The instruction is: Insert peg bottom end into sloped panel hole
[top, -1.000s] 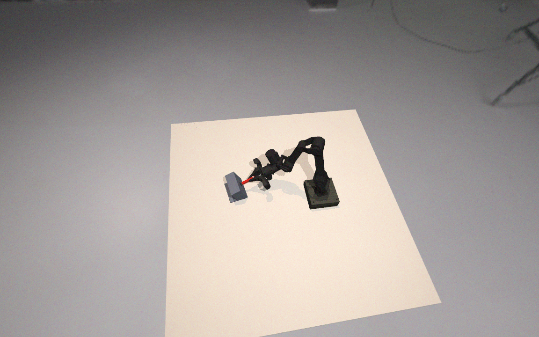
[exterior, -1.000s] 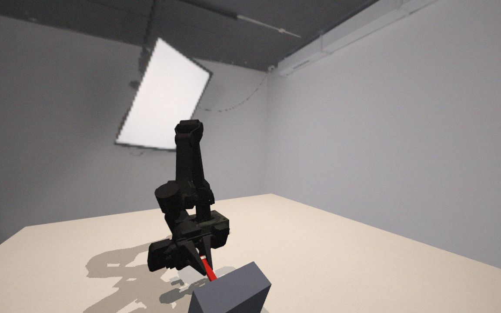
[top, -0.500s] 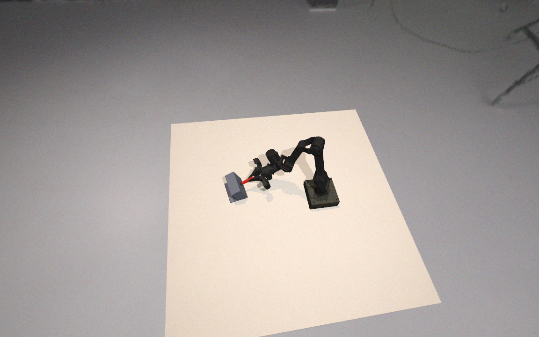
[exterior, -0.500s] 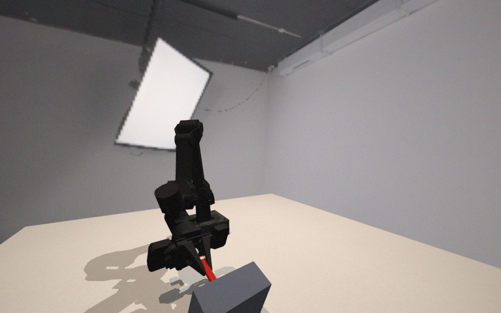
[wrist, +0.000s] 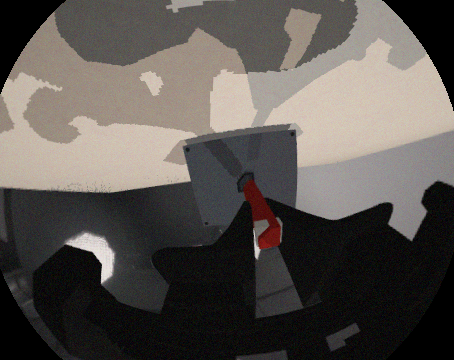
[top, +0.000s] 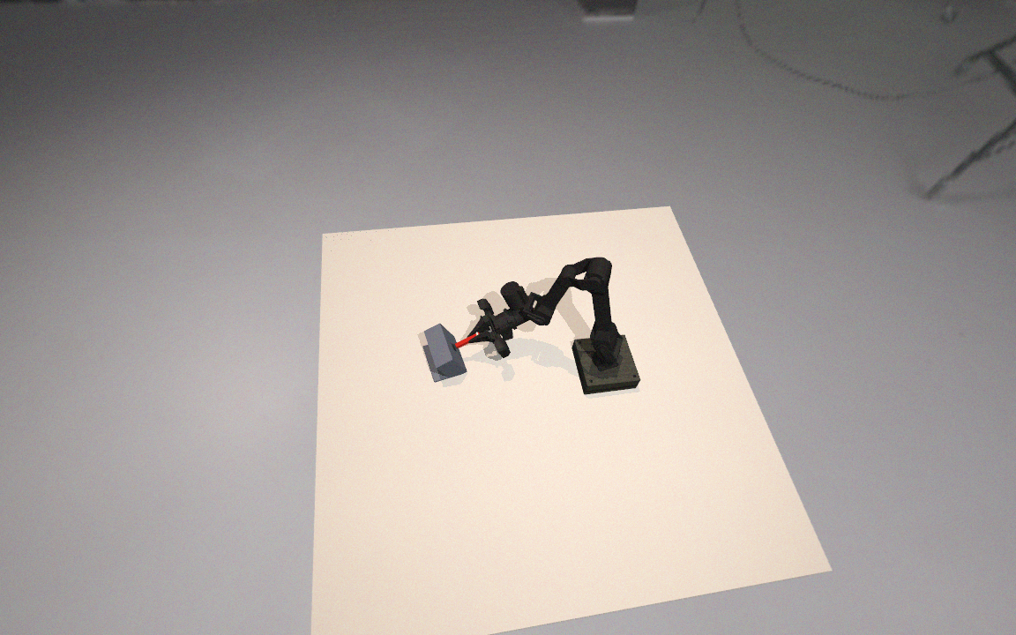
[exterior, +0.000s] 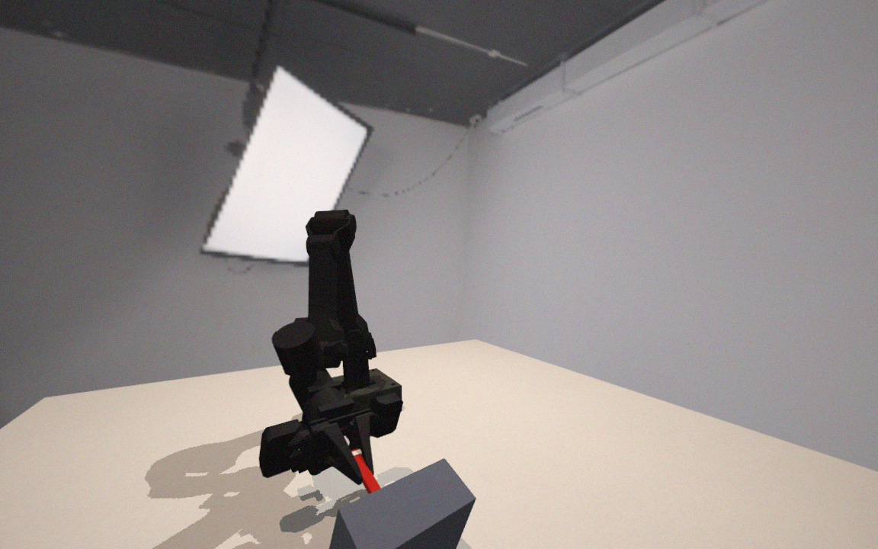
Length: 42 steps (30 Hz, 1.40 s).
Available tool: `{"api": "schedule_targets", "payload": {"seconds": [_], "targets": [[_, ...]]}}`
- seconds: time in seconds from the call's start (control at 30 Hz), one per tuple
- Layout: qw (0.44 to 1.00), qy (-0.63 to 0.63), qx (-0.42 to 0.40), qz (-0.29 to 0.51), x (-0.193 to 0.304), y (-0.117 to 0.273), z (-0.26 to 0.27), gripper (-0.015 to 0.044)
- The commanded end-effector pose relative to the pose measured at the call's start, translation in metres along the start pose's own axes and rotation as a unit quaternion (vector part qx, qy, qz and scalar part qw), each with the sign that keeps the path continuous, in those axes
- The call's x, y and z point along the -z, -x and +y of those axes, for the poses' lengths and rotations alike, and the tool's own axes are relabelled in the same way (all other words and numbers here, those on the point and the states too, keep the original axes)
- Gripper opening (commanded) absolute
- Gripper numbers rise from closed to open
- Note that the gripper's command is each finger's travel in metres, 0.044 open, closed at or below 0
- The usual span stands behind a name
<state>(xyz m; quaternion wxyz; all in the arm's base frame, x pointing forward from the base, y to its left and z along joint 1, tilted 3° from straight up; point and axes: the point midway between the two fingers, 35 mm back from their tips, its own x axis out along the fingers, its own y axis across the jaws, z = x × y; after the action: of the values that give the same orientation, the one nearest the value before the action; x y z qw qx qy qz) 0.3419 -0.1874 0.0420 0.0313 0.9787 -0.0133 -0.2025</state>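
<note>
The red peg has flat sides and a pale band near its rear end. It is tilted, with its front end toward the panel. My gripper is shut on the peg, close in front of the panel. The blue-grey sloped panel faces the arm. Its dark, many-sided hole shows around the peg's front end in the wrist view. The peg's tip is at the hole's mouth; whether it is inside, and how far, I cannot tell.
The dark square arm base stands to the right of the panel in the top view, on the cream table top. The raised arm reaches from it to the gripper. Shadows of the arm fall around the panel.
</note>
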Motion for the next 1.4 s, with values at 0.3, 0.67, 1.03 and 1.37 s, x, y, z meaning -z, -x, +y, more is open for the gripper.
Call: {"api": "schedule_targets", "payload": {"seconds": [0.3,0.67,1.03,1.37], "targets": [[1.000,-0.002,0.001,-0.002,-0.003,-0.005,0.001,0.0000],[1.000,-0.002,0.001,-0.002,-0.003,-0.009,0.002,0.0000],[1.000,-0.002,0.001,-0.002,-0.002,-0.014,0.003,0.0000],[1.000,-0.002,0.001,-0.002,-0.002,-0.018,0.003,0.0000]]}}
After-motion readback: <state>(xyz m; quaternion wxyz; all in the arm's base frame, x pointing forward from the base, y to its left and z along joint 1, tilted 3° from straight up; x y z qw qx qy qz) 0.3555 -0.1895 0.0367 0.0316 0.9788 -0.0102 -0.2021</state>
